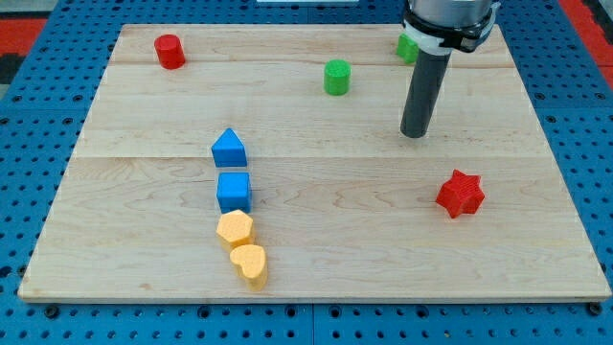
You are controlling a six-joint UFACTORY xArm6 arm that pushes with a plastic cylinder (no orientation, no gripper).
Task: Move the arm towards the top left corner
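My tip (414, 134) rests on the wooden board (316, 259) at the view's upper right. A green cylinder (336, 78) stands up and to the left of the tip. A second green block (407, 47) is partly hidden behind the rod. A red cylinder (170, 51) sits near the board's top left corner, far to the left of the tip. A red star block (461, 194) lies below and to the right of the tip.
A column of blocks stands left of centre: a blue triangular block (228, 149), a blue cube (234, 192), an orange hexagon-like block (235, 230) and an orange heart-like block (250, 264). A blue pegboard (38, 115) surrounds the board.
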